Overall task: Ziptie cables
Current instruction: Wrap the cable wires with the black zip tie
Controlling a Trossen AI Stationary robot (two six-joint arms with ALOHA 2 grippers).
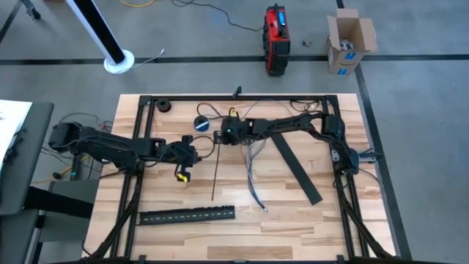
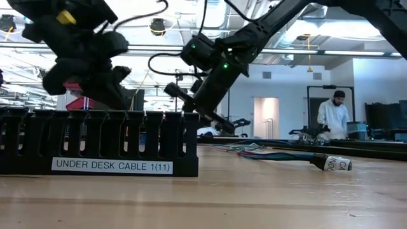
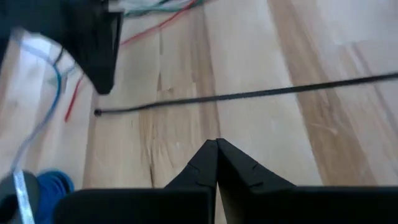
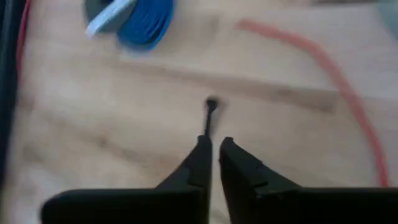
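From above, the left pincer (image 1: 192, 155) hangs over the middle-left of the wooden tabletop (image 1: 176, 194), with a thin black zip tie (image 1: 215, 170) lying just to its right, running lengthwise toward the front edge. The right pincer (image 1: 222, 136) is at the tie's far end, close beside the blue tape roll (image 1: 201, 124). The cables (image 1: 255, 172) fan out in front of the right pincer and trail toward the front of the tabletop, well to the right of the left pincer. A slotted black strip (image 1: 187, 215) lies in front of the left pincer; a plain black strip (image 1: 297, 168) lies slantwise beyond the cables.

At tabletop height, the slotted strip (image 2: 98, 149) fills the near left, labelled "UNDER DESK CABLE 1(11)". The cables (image 2: 280, 154) lie flat to its right. A person (image 2: 335, 114) stands far behind in the room.

In the left wrist view, the left pincer (image 3: 216, 145) has its fingers pressed together with nothing between them; the zip tie (image 3: 249, 94) lies across the wood just ahead.

In the right wrist view, the right pincer (image 4: 212, 144) shows a narrow gap between its fingers; the zip tie's end (image 4: 210, 112) sits right at its tips, though whether it is gripped cannot be told. The tape roll (image 4: 140, 18) lies farther ahead.
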